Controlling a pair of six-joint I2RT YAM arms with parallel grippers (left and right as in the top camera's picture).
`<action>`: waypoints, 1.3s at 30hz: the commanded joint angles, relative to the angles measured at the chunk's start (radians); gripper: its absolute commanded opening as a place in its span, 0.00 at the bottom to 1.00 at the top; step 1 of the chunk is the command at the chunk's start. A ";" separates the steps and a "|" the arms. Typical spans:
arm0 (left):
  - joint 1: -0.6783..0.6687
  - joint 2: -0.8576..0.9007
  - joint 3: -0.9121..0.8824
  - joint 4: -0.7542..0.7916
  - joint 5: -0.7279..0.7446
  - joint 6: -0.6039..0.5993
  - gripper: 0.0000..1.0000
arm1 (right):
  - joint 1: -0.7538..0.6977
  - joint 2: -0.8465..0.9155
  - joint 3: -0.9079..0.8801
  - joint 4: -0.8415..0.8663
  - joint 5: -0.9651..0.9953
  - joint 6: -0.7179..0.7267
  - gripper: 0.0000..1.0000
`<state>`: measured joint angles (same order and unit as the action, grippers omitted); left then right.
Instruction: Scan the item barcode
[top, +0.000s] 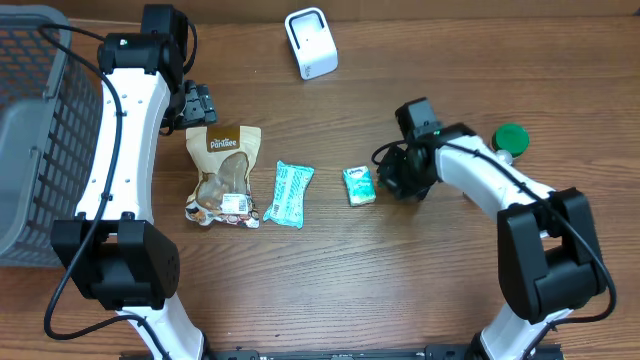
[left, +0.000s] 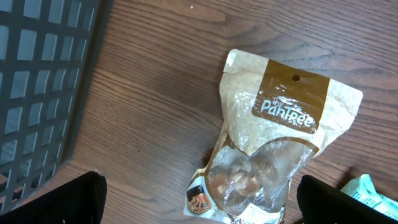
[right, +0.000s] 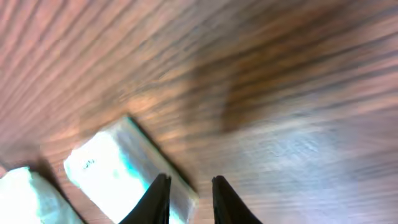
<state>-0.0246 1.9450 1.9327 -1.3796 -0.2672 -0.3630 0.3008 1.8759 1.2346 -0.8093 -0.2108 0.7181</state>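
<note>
Left gripper (top: 199, 104) stands fully open, empty, at snack pouch's (top: 224, 175) far end. Right gripper (right: 189, 182), slightly parted, holds nothing, just right of tissue pack (top: 359, 185).

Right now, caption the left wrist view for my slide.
Brown Pantree snack pouch lies flat on the wooden table beside a gray basket.

The table (top: 400, 290) is coloured brown, with dark wood lines. The basket (top: 30, 150) is coloured grey, in a pattern of squares. The pouch (top: 224, 175) is coloured tan, with a brown label. The packet (top: 289, 193) is coloured teal and white. The scanner (top: 311, 42) is coloured white.
</note>
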 joint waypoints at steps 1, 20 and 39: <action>-0.002 -0.010 0.018 0.001 -0.013 0.004 1.00 | -0.002 -0.006 0.093 -0.051 -0.010 -0.252 0.24; -0.002 -0.010 0.018 0.001 -0.012 0.004 0.99 | 0.066 -0.005 0.094 -0.039 -0.068 -0.641 0.56; -0.002 -0.010 0.018 0.001 -0.012 0.004 1.00 | 0.066 -0.001 0.008 0.054 -0.045 -0.637 0.33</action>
<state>-0.0246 1.9450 1.9327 -1.3796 -0.2672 -0.3630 0.3672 1.8759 1.2491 -0.7658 -0.2615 0.0818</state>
